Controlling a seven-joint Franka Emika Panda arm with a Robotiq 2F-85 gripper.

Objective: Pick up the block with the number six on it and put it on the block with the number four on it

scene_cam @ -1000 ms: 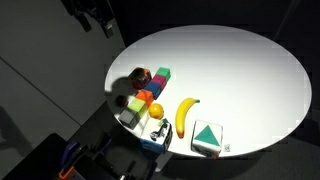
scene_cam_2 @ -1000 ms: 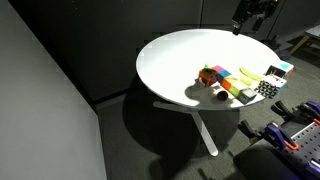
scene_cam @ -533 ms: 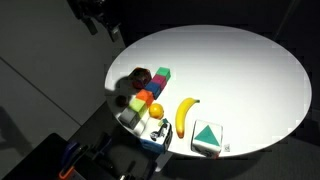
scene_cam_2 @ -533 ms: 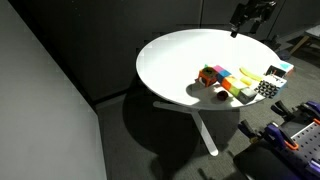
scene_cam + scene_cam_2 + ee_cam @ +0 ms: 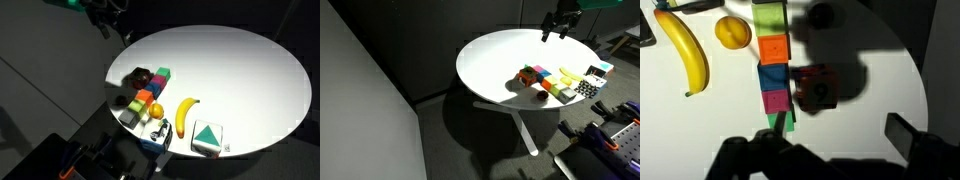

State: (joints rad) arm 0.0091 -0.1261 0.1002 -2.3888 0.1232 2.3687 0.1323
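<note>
The block with the number six (image 5: 815,88) is a reddish-brown cube that stands on the white table, beside a row of colored blocks (image 5: 772,62). It also shows in both exterior views (image 5: 142,75) (image 5: 539,95). The row runs green, orange, blue, pink, green. I cannot read a four on any of them. My gripper (image 5: 837,128) is open and empty. It hangs high over the table's edge, apart from the six block, as both exterior views show (image 5: 108,22) (image 5: 555,26).
A banana (image 5: 685,55) and an orange (image 5: 733,32) lie beside the row of blocks. A white box with a green triangle (image 5: 207,138) and a small black-and-white box (image 5: 155,130) stand near the table's edge (image 5: 290,60).
My gripper has moved a little toward the table. The blocks and fruit have not moved.
</note>
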